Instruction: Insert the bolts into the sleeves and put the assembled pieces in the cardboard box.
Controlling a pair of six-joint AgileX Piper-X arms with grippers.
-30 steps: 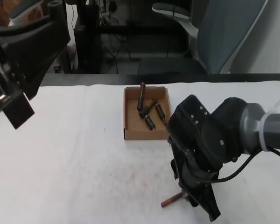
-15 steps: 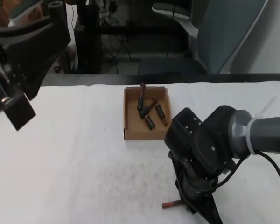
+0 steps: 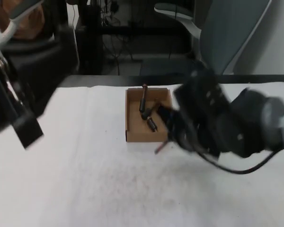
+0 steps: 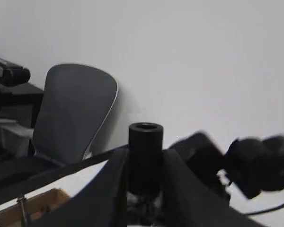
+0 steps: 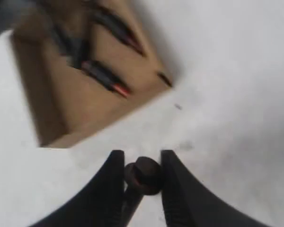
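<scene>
The right gripper (image 5: 142,158) is clamped on the bolt (image 5: 143,176) at its head, near the box (image 5: 38,94), the left gripper (image 4: 145,165) on the sleeve (image 4: 145,142); both pieces look stiff, smooth, probably slippery.

Over on the left, the left arm (image 3: 23,90) is held up high. Its gripper (image 4: 145,163) has both fingers pressed against a black sleeve (image 4: 145,142) that sticks out past the fingertips. The right arm (image 3: 241,127) stretches in low from the right, bent at the wrist, and its gripper (image 5: 142,163) is clamped on a bolt (image 5: 143,176) at the head.
</scene>
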